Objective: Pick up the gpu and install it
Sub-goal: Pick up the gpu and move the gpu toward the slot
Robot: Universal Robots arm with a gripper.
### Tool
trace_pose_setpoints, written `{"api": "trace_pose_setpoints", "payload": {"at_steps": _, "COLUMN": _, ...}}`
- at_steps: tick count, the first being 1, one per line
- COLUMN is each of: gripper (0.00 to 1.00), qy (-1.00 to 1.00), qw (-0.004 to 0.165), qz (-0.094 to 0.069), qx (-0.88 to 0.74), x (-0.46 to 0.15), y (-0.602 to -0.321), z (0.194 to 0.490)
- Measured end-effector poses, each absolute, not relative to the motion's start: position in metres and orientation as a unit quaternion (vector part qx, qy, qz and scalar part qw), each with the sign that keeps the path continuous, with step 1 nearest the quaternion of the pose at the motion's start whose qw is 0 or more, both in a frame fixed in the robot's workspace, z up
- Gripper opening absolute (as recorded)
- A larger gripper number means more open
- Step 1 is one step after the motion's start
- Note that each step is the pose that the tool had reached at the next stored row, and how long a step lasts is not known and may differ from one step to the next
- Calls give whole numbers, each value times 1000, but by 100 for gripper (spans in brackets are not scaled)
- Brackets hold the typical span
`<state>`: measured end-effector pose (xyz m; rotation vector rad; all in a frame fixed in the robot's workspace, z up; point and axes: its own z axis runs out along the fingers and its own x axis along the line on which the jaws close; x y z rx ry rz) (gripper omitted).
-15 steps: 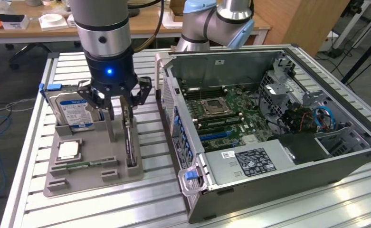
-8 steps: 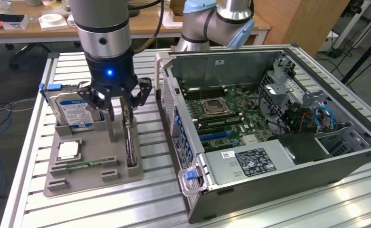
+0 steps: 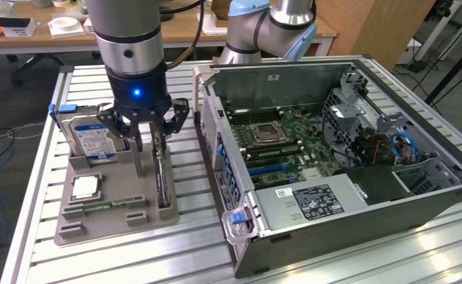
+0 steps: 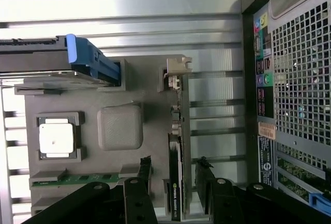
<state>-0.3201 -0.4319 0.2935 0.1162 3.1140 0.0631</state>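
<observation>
A: Item one, gpu [image 3: 161,177]: location?
B: On edge in a slot of the grey holder [image 3: 96,223] on the desk [image 3: 136,260], on the side nearest the open computer case [image 3: 420,195]. Not yet lifted.
A: Item two, gripper [image 3: 155,136]: condition?
B: Fingers [image 4: 140,182] spread wide, one on either side of the card, holding nothing.
A: Handling note?
B: We judge the card thin and easily tipped. We centre it between the fingers, keep the wrist square to its faces, and close evenly on the board, clear of the end bracket [image 4: 178,68]
</observation>
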Motion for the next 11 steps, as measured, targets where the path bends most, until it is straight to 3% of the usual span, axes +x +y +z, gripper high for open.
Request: {"api": "trace_pose_setpoints", "payload": {"at_steps": 11, "gripper": 47, "qy": 999, "qw": 12, "qz": 20, "qx": 37, "x": -320, "y": -433, "z": 289}}
